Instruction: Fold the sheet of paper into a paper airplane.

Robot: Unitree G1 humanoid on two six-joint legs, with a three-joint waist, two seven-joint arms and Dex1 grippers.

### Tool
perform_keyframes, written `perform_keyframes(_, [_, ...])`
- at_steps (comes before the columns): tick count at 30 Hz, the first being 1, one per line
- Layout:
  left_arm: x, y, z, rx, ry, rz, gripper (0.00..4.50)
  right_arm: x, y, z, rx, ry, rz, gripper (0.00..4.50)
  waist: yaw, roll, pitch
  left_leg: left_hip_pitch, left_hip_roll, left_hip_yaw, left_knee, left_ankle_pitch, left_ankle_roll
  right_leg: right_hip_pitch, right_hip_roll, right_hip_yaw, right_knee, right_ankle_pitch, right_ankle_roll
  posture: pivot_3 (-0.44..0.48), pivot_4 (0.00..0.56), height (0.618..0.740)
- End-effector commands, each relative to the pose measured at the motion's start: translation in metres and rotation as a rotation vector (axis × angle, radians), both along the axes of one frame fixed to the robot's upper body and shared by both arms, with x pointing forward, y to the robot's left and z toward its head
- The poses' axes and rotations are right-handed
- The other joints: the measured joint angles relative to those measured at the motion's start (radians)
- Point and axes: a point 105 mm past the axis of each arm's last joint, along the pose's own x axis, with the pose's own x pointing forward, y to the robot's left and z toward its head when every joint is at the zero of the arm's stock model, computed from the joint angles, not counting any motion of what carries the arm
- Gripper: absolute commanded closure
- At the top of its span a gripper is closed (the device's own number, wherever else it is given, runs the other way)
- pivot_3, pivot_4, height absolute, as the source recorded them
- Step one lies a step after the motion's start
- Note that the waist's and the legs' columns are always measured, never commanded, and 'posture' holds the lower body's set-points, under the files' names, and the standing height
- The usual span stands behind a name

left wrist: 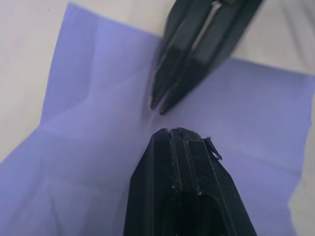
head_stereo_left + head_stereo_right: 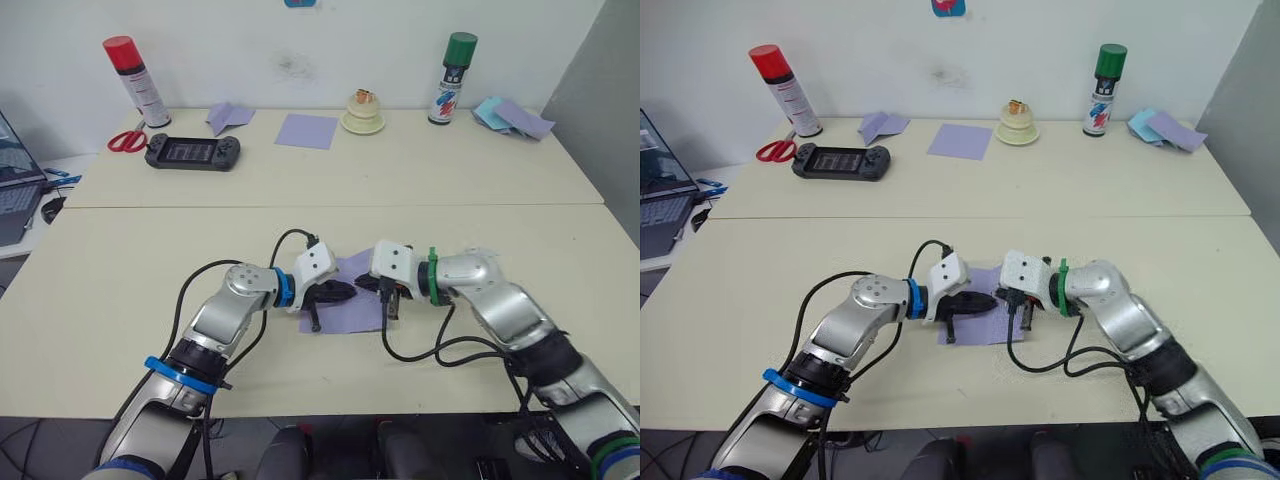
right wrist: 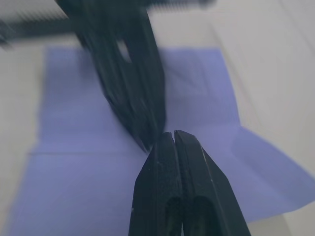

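The sheet of paper (image 2: 352, 308), lavender-purple with straight crease lines, lies partly bent up on the near table between my two arms. My left gripper (image 2: 345, 291) is shut and points right, its tip over the middle of the sheet. From the right, my right gripper (image 2: 366, 284) is shut too, and its tip nearly meets the left one over the paper. In the left wrist view the shut left fingers (image 1: 184, 147) face the shut right gripper (image 1: 160, 105) across the creased sheet (image 1: 88, 113). No paper airplane shape is visible.
The far table holds a red spray can (image 2: 135, 80), scissors (image 2: 127, 141), a game controller (image 2: 192, 152), a folded lavender wedge (image 2: 227, 116), a smooth lavender square (image 2: 306, 130), a small cup (image 2: 362, 113), a green-capped can (image 2: 454, 78) and blue and lavender papers (image 2: 510, 116). A laptop (image 2: 15, 185) stands at the left.
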Motion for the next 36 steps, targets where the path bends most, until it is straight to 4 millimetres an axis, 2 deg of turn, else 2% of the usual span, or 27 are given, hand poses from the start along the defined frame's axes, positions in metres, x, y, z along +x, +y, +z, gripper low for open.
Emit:
perform_keyframes(1, [0.006,0.021,0.005,-0.005,-0.018,0.061,4.5,0.005,-0.001,-0.008,-0.039,-0.037,0.014,4.45,0.0,0.0,0.0,0.0,0.0,0.0,0.0,0.0,0.0,0.0,0.0,0.0,0.0,0.0,0.0,0.0,0.15,0.74])
perform_keyframes(6, [0.011,0.039,-0.003,0.002,0.006,0.138,4.5,0.006,-0.008,-0.021,-0.053,-0.009,-0.006,4.45,0.0,0.0,0.0,0.002,0.0,0.0,0.003,-0.001,0.002,0.002,0.0,0.0,0.001,0.0,0.0,0.0,0.15,0.74])
perform_keyframes(10, [0.011,0.041,-0.008,0.002,0.018,0.155,4.5,0.006,-0.011,-0.024,-0.049,0.005,-0.017,4.45,0.0,0.0,0.0,0.004,0.0,-0.002,0.009,-0.001,0.002,0.007,0.0,-0.001,0.004,0.0,0.0,0.0,0.15,0.74])
perform_keyframes(16, [0.011,0.038,-0.008,-0.008,0.016,0.155,4.5,0.005,-0.001,0.002,0.09,-0.046,-0.007,4.45,0.0,0.0,0.0,0.006,-0.001,-0.002,0.012,-0.001,0.002,0.008,0.0,-0.001,0.007,0.001,0.002,0.0,0.15,0.74])
perform_keyframes(19, [0.012,0.036,-0.008,-0.013,0.013,0.155,4.5,0.005,-0.004,0.016,0.162,-0.061,-0.037,4.45,0.001,0.0,0.0,0.006,-0.001,-0.002,0.012,-0.001,0.002,0.007,0.0,-0.001,0.009,0.001,0.002,0.0,0.15,0.74])
perform_keyframes(21, [0.012,0.035,-0.007,-0.017,0.01,0.156,4.5,0.008,-0.01,0.026,0.224,-0.069,-0.096,4.1,0.002,0.0,0.0,0.006,-0.001,-0.002,0.012,-0.001,0.002,0.007,0.0,-0.001,0.009,0.001,0.002,0.0,0.15,0.74])
perform_keyframes(23, [0.013,0.034,-0.006,-0.022,0.004,0.157,4.5,0.007,-0.016,0.032,0.265,-0.059,-0.132,3.55,0.003,0.0,0.0,0.005,-0.001,-0.002,0.012,-0.001,0.002,0.007,0.0,0.0,0.01,0.001,0.002,0.0,0.15,0.74])
perform_keyframes(25, [0.013,0.034,-0.006,-0.023,0.001,0.155,4.5,0.008,-0.021,0.035,0.29,-0.058,-0.173,2.79,0.003,0.0,0.0,0.006,-0.001,-0.002,0.013,-0.001,0.002,0.008,0.0,0.0,0.01,0.001,0.002,0.0,0.15,0.74])
perform_keyframes(27, [0.011,0.032,-0.006,-0.021,-0.001,0.148,4.5,0.015,-0.032,0.038,0.337,-0.069,-0.288,2.08,0.003,0.0,0.0,0.006,-0.001,-0.002,0.013,-0.001,0.002,0.008,0.0,0.0,0.01,0.001,0.002,0.0,0.15,0.74])
perform_keyframes(29, [0.01,0.03,-0.007,-0.022,-0.001,0.141,4.5,0.022,-0.042,0.035,0.383,-0.036,-0.4,1.27,0.003,0.0,0.0,0.006,-0.001,-0.002,0.012,-0.001,0.002,0.007,0.0,0.0,0.011,0.001,0.002,0.0,0.15,0.74])
perform_keyframes(30, [0.01,0.029,-0.007,-0.022,0.0,0.139,4.5,0.025,-0.045,0.031,0.415,0.005,-0.446,1.01,0.003,0.0,0.0,0.006,-0.001,-0.001,0.013,-0.001,0.002,0.007,0.0,0.0,0.011,0.001,0.002,0.0,0.15,0.74])
perform_keyframes(32, [0.01,0.028,-0.007,-0.022,0.001,0.135,4.5,0.032,-0.051,0.024,0.456,0.052,-0.529,1.01,0.003,0.0,0.0,0.006,-0.001,-0.001,0.013,-0.001,0.002,0.007,0.0,0.0,0.012,0.001,0.002,0.0,0.15,0.74])
perform_keyframes(36, [0.011,0.029,-0.008,-0.022,0.005,0.138,4.5,0.037,-0.05,0.015,0.526,0.164,-0.608,1.01,0.002,0.0,0.0,0.006,-0.001,-0.001,0.012,-0.001,0.002,0.007,0.0,0.0,0.013,0.001,0.001,0.0,0.15,0.74])
